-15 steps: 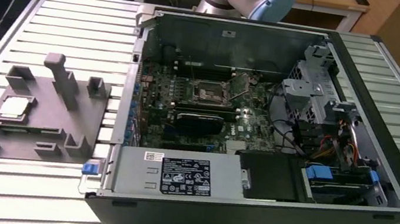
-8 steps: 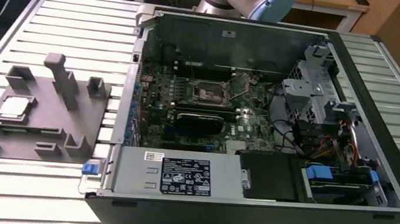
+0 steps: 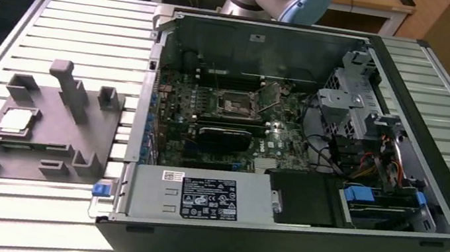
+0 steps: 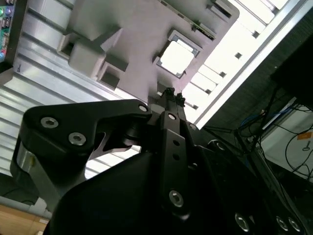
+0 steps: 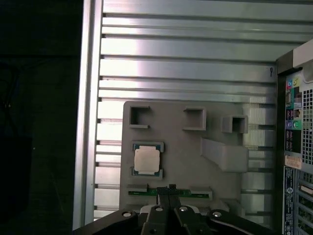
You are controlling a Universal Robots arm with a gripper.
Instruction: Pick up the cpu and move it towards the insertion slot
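Nothing moved so far: the silvery-white square cpu (image 5: pixel 147 160) sits in the grey plastic fixture (image 5: pixel 186 166) on the ribbed aluminium worktop (image 5: pixel 186 73), the black pincer (image 5: pixel 171 188) hovers near it, closed and empty, and the metal-framed insertion slot (image 3: pixel 235 104) is well apart.

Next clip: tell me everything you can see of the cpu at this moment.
The cpu is a small flat square chip with a pale silvery metal top and a darker rim. It lies flat, top up, seated in a framed square recess of the grey plastic fixture, which rests on the slatted metal table, at the exterior view's left of the open computer case. Only the recess touches it; the shut gripper is apart from it.
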